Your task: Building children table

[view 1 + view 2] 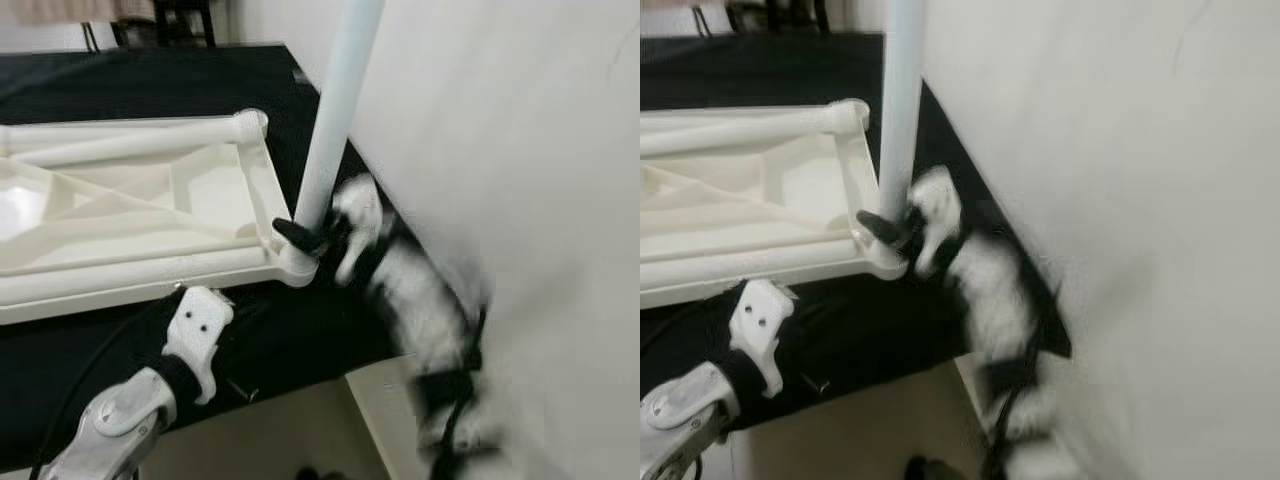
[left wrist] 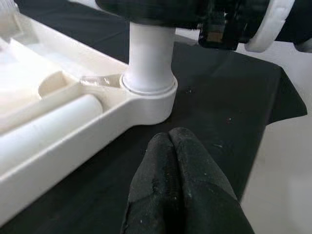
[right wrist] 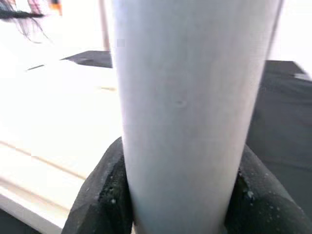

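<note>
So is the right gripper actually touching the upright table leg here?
Touching. In the right wrist view the right gripper has its black fingers pressed against both sides of the pale leg, with no gap.

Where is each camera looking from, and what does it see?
Left eye view: head, looking down at the white tabletop on black cloth; both arms show.
Right eye view: same scene.
Left wrist view: along the shut left gripper, facing the corner socket.
Right wrist view: right gripper clamping the leg.
Shared: the leg stands in that socket.
</note>
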### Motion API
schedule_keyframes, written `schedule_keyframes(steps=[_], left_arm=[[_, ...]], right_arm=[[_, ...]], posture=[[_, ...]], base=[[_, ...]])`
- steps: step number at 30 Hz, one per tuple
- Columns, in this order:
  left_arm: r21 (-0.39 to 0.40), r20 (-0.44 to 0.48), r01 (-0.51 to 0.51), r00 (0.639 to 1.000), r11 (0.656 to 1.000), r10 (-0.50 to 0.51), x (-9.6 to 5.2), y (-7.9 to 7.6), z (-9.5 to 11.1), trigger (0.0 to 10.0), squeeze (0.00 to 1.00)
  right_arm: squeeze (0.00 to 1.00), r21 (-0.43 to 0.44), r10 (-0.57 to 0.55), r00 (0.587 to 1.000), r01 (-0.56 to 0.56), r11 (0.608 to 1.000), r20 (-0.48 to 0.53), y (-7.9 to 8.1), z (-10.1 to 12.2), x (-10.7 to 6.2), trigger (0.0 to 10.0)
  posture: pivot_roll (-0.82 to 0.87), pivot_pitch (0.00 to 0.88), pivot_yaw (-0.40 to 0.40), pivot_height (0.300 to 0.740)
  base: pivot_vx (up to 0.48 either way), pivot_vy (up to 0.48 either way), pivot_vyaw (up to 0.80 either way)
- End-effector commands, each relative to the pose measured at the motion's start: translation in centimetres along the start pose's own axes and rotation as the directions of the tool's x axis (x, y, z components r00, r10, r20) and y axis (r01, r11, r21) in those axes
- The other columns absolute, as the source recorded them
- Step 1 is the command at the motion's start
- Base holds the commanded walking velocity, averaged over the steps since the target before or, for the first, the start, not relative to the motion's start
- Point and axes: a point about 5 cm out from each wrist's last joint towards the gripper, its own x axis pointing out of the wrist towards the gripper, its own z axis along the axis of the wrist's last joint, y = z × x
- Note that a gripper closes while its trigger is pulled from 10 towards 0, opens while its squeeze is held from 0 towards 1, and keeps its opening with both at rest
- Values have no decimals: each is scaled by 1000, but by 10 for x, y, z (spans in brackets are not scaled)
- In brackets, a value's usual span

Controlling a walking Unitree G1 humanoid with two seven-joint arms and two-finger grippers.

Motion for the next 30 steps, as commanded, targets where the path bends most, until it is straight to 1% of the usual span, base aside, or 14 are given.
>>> schedule_keyframes(steps=[1, 2, 7, 8, 10, 11, 12, 16, 20, 23, 27, 28, 29, 30], left_arm=[[2, -18, 14, 1000, 1000, -14, -2, -2, -2, 10000, 0], [1, -14, 21, 1000, 1000, -21, 0, -3, -2, 10000, 0], [-3, -4, 30, 1000, 1000, -30, 4, -6, -1, 10000, 0], [-2, -6, 25, 1000, 1000, -25, 3, -6, -1, 10000, 0], [-1, -8, 22, 1000, 1000, -22, 2, -6, -2, 10000, 0], [4, -10, 14, 1000, 1000, -14, 1, -4, -2, 10000, 0], [8, -9, 7, 1000, 1000, -7, 1, -2, -1, 10000, 0], [15, -13, -6, 1000, 1000, 7, 2, 0, -2, 10000, 0], [42, -35, -69, 997, 997, 71, 4, 5, -8, 10000, 0], [65, -37, -192, 980, 979, 194, 4, 18, -11, 10000, 0], [108, -70, -287, 953, 952, 295, 1, 29, -20, 10000, 0], [131, -74, -322, 940, 938, 333, -2, 33, -25, 10000, 0], [131, -74, -322, 940, 938, 333, -2, 33, -25, 10000, 0], [149, -74, -365, 923, 919, 379, -4, 34, -32, 10000, 0]], right_arm=[[0, 29, 14, 974, -8, 1000, -226, 11, -45, -13, 0], [0, 25, 67, 974, -63, 998, -217, 12, -42, -5, 0], [0, -8, 122, 970, -126, 992, -213, 9, -39, 5, 0], [0, -20, 128, 967, -136, 991, -222, 10, -41, 7, 9176], [0, -29, 124, 966, -134, 991, -227, 11, -42, 7, 9176], [0, -21, 132, 967, -140, 990, -216, 12, -41, 8, 10000], [1000, -6, 126, 971, -130, 991, -201, 15, -37, 7, 10000], [1000, 26, 132, 978, -129, 991, -159, 18, -29, 4, 10000], [1000, 34, 119, 989, -117, 993, -90, 7, -18, -6, 10000], [1000, 42, 74, 995, -71, 997, -74, -8, -20, -20, 10000], [992, 46, 8, 996, -3, 999, -93, -19, -25, -36, 10000], [573, 49, -19, 995, 24, 998, -102, -23, -28, -44, 10000], [573, 49, -19, 995, 24, 998, -102, -23, -28, -44, 10000], [0, 49, -68, 991, 74, 996, -117, -27, -31, -56, 10000]], posture=[[78, 240, -129, 740], [78, 227, -135, 740], [88, 227, -158, 740], [88, 227, -158, 740], [88, 227, -158, 740], [90, 225, -156, 740], [89, 224, -153, 740], [87, 224, -150, 740], [76, 222, -146, 740], [73, 222, -144, 740], [65, 220, -137, 740], [59, 218, -128, 740], [59, 218, -128, 740], [52, 214, -121, 740]], base=[[0, 0, 0], [0, 0, 0], [0, 0, 0], [0, 0, 0], [0, 0, 0], [0, 0, 0], [0, 0, 0], [0, 0, 0], [0, 0, 0], [0, 0, 0], [0, 0, 0], [0, 0, 0], [0, 0, 0], [0, 0, 0]])
